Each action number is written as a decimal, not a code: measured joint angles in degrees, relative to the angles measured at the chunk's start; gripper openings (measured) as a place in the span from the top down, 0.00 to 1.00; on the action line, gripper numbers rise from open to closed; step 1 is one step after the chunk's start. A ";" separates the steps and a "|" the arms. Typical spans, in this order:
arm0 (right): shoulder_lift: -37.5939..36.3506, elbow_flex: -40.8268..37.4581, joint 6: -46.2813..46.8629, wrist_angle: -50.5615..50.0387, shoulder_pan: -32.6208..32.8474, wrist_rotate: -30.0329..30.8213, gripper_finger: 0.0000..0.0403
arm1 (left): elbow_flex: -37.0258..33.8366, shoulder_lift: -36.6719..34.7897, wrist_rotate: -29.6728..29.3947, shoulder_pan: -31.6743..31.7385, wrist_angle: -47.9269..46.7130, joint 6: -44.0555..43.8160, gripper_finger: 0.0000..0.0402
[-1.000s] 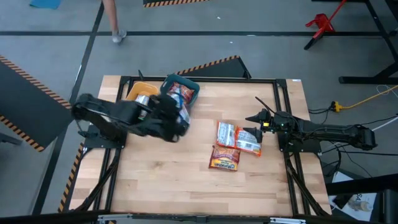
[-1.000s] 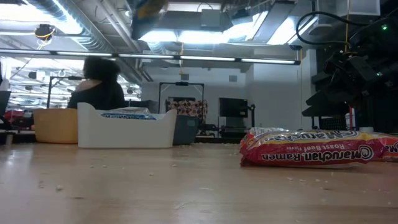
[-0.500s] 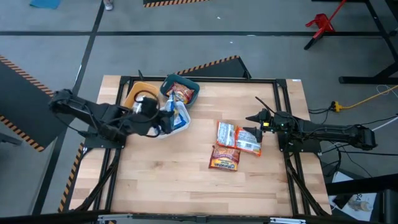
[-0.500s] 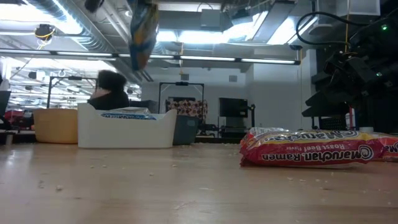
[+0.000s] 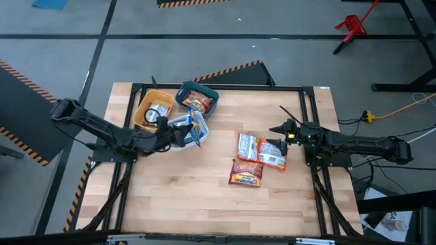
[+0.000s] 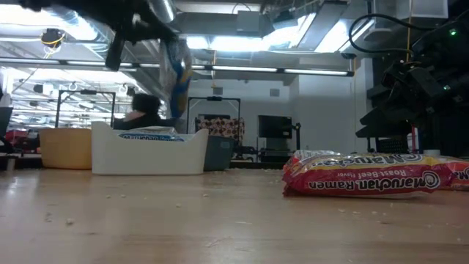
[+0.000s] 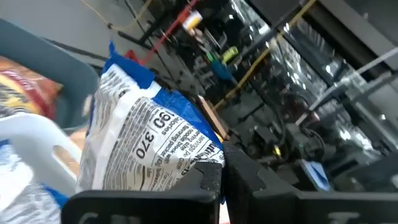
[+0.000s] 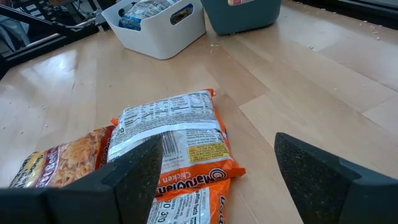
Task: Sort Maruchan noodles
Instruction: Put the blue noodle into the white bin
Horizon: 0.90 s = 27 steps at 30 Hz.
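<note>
My left gripper [image 5: 182,133] is shut on a blue-white noodle packet [image 7: 140,149] and holds it above the white bin [image 6: 146,154], which has other blue-white packets in it. In the low view the packet [image 6: 176,73] hangs clear over that bin. The teal bin [image 5: 197,99] holds a red-orange packet, and the yellow bin [image 5: 151,110] a silvery one. Three packets lie flat on the table: two orange-silver ones [image 5: 248,146] [image 5: 272,155] and a red one [image 5: 246,173]. My right gripper [image 5: 279,128] waits open just beyond them, low over the table. My left gripper pinches the blue-white packet between its two fingers [image 7: 211,177] at one edge [image 7: 198,163]. The packet is lifted clear and hangs below the fingers, roughly upright, its lower end [image 6: 174,99] above the white bin's rim.
The three bins stand close together at the table's far left. In the right wrist view the orange packet [image 8: 186,134] and red packet [image 8: 62,163] lie in front of the open fingers. Bare wood covers the near half of the table. A person [image 6: 146,111] passes in the room behind.
My left gripper has come down toward the white bin, still shut on the blue-white packet, and the arm has drawn back toward the table's left. The packet has dropped from the top of the low view until it hangs just above the bin.
</note>
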 joint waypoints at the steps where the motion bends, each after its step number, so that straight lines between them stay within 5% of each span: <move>1: -0.01 0.00 0.01 0.00 -0.01 0.02 0.26 | -1.35 0.01 -0.77 0.00 1.79 -0.13 1.00; 17: 0.01 0.00 0.01 -0.04 0.01 0.09 0.26 | -5.79 0.80 -6.47 1.29 9.49 1.99 1.00; 23: 0.01 0.00 0.01 -0.04 0.01 0.10 0.26 | -5.79 1.19 -0.38 4.14 12.59 2.77 1.00; 27: -0.01 0.00 0.01 -0.04 0.01 0.09 0.26 | -5.77 -0.23 8.39 4.58 14.50 11.64 1.00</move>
